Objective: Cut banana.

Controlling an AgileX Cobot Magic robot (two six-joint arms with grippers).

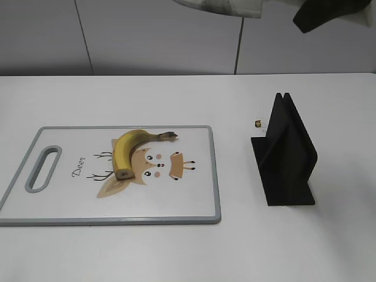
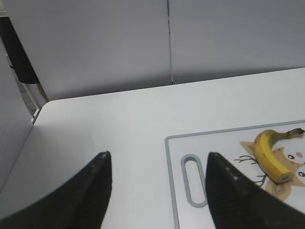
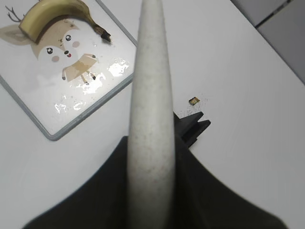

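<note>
The banana (image 1: pixel 126 150) lies curved on a white cutting board (image 1: pixel 194 194) with a deer print, its stem toward the right and its cut end toward the front. It also shows in the left wrist view (image 2: pixel 267 152) and the right wrist view (image 3: pixel 52 14). My right gripper (image 3: pixel 150 143) is shut on a white speckled knife (image 3: pixel 150 71) and holds it high above the table, right of the board. Both reach into the top of the exterior view (image 1: pixel 329 14). My left gripper (image 2: pixel 155 160) is open and empty, above the table left of the board's handle slot (image 2: pixel 193 179).
A black knife stand (image 1: pixel 288 158) stands right of the board, also seen under the knife (image 3: pixel 193 126). A small brown crumb (image 1: pixel 257 123) lies behind it. A grey wall runs along the back of the white table.
</note>
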